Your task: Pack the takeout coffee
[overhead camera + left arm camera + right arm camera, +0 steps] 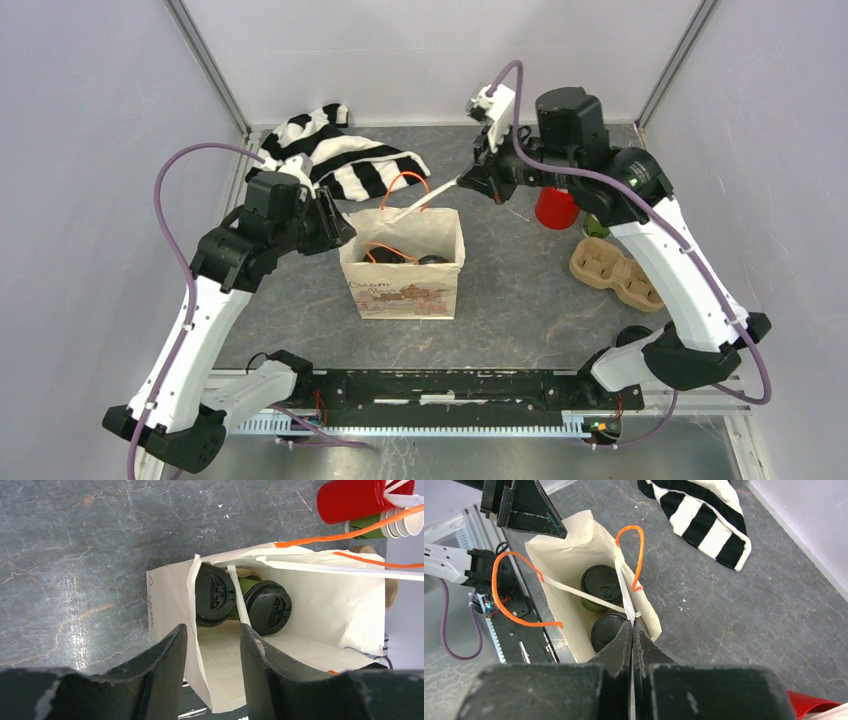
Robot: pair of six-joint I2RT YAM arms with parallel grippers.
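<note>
Right gripper (632,624) is pinched shut on a thin white stick (420,200), whose far end reaches out ahead of it over the mouth of the paper bag (400,292). Below and ahead of its fingertips, inside the bag, the 2 takeout coffee cups (601,582) stand side by side, green with black lids. A second white strip lies across them; whether it is a stick or a fold of the bag I cannot tell. Opposite, the left gripper (212,630) is about half open with the bag's side wall between its jaws, not visibly clamped.

By this reading both coffees are packed and the stick is the item in hand. Dropping it in, and perhaps gathering the orange handles (638,555), is what is left.

Just beside the right gripper, on its outer side, stands a red cup (555,207), with stacked lidless cups (402,525) and a cardboard cup carrier (615,270) near it. A striped cloth (345,160) lies behind the bag. The surface (520,300) is grey and stone-patterned, enclosed by pale walls (90,110).
</note>
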